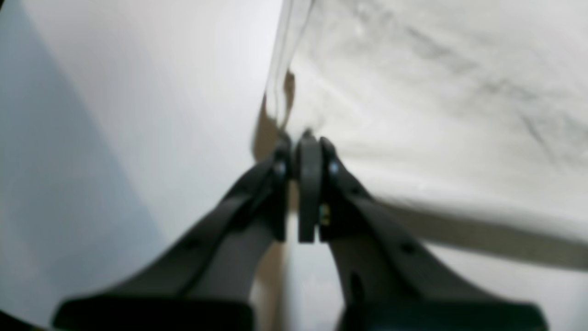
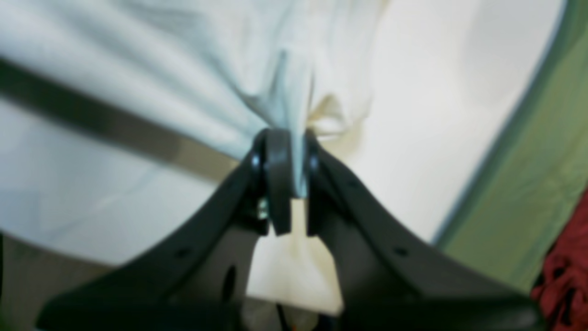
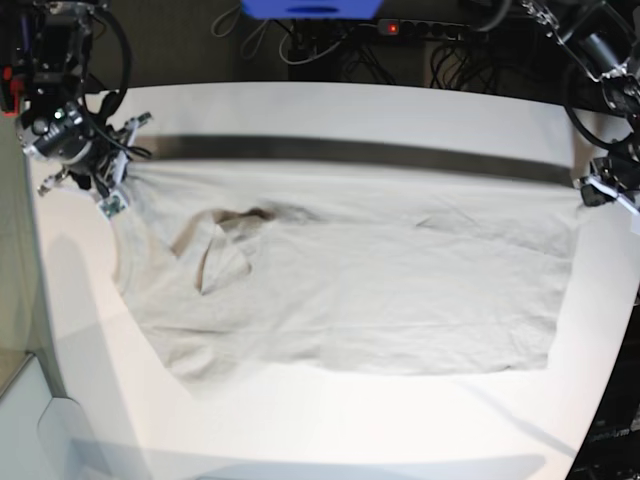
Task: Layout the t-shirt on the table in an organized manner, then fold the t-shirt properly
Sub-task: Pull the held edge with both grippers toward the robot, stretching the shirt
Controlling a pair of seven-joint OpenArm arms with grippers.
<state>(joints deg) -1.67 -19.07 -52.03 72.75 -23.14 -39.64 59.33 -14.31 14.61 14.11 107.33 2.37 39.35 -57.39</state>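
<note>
The beige t-shirt [image 3: 380, 290] lies spread wide across the white table [image 3: 300, 430], its far edge pulled taut between both grippers and throwing a dark shadow band behind it. A creased fold near the neck shows at its left part. My right gripper [image 3: 110, 190] is at the shirt's far left corner and is shut on bunched fabric [image 2: 183, 69], as the right wrist view [image 2: 285, 138] shows up close. At the far right corner my left gripper [image 3: 590, 190] is shut on the shirt's edge [image 1: 436, 92], fingers pressed together [image 1: 308, 142] over the table [image 1: 138, 92].
A power strip [image 3: 420, 27] with a red light, cables and a blue object [image 3: 310, 7] sit beyond the table's far edge. The right wrist view shows the table's curved edge [image 2: 500, 138], green floor [image 2: 528, 184] and a red thing [image 2: 565, 257].
</note>
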